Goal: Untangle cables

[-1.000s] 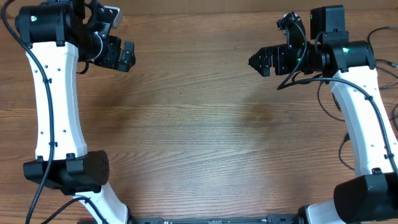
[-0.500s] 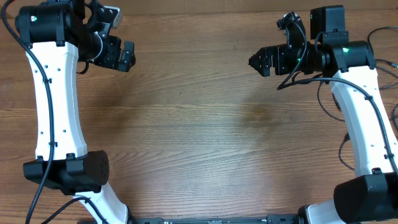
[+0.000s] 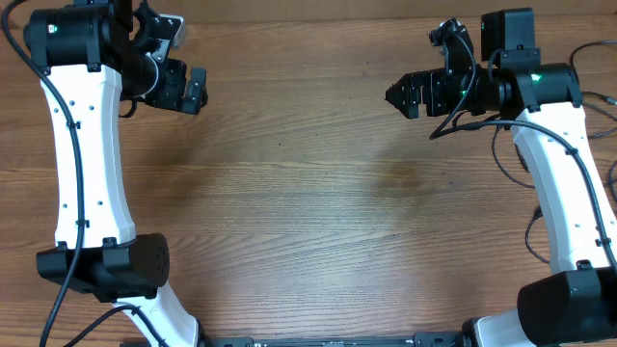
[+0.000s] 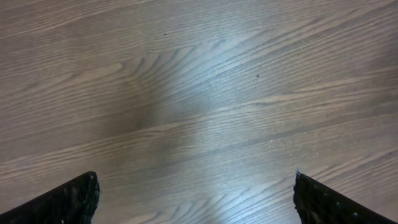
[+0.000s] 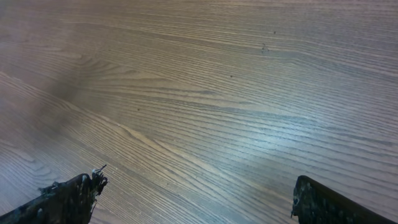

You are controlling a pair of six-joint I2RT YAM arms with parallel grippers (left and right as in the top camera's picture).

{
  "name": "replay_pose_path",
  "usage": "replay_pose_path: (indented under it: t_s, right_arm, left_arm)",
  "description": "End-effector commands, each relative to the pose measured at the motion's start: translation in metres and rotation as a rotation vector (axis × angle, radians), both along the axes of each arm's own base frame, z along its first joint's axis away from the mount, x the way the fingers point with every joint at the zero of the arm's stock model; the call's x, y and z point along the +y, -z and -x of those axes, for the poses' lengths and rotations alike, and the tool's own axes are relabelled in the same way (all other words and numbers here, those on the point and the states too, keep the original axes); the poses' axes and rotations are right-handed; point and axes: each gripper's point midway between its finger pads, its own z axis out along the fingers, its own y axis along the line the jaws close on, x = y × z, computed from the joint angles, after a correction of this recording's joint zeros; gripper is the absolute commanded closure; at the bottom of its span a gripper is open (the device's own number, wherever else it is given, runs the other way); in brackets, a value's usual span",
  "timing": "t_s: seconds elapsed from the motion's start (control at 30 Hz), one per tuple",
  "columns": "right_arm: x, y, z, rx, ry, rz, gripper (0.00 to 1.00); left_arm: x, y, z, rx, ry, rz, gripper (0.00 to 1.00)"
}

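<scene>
Above the wooden bench (image 3: 308, 212), both arms hang with jaws released.
The left gripper (image 3: 196, 89) and right gripper (image 3: 397, 94) hold nothing; the cables (image 3: 600, 97) trail along the far right edge, beside the right arm (image 3: 564, 183).

Two white arms (the left arm (image 3: 87, 154), the right arm (image 3: 564, 183)), each with two black fingers (image 4: 74, 204), and one wooden worktop (image 3: 308, 212).

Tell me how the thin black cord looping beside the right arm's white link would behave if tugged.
The thin black cord hangs in loose curves, so it is probably floppy and would follow a pull rather than hold its shape. It looks very slender, so it is likely light. It seems to run along the right arm, so it may be tethered.
</scene>
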Motion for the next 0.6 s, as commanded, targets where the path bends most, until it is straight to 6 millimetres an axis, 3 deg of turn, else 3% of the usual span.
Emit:
replay_pose_path:
  t_s: [0.0,0.27,0.37,0.57]
  right_arm:
    - [-0.001,-0.015,0.004,-0.044,-0.001,0.008,0.00]
    - [-0.001,-0.015,0.004,-0.044,-0.001,0.008,0.00]
    - [-0.001,-0.015,0.004,-0.044,-0.001,0.008,0.00]
    - [-0.001,-0.015,0.004,-0.044,-0.001,0.008,0.00]
  left_arm:
    - [-0.019,-0.007,-0.005,-0.041,0.011,0.003,0.00]
    - [-0.068,-0.064,-0.017,-0.298,0.079,0.023,0.00]
    - [-0.085,-0.097,-0.026,-0.428,0.049,0.100,0.00]
    - [-0.130,-0.166,-0.029,-0.698,0.174,0.226,0.00]
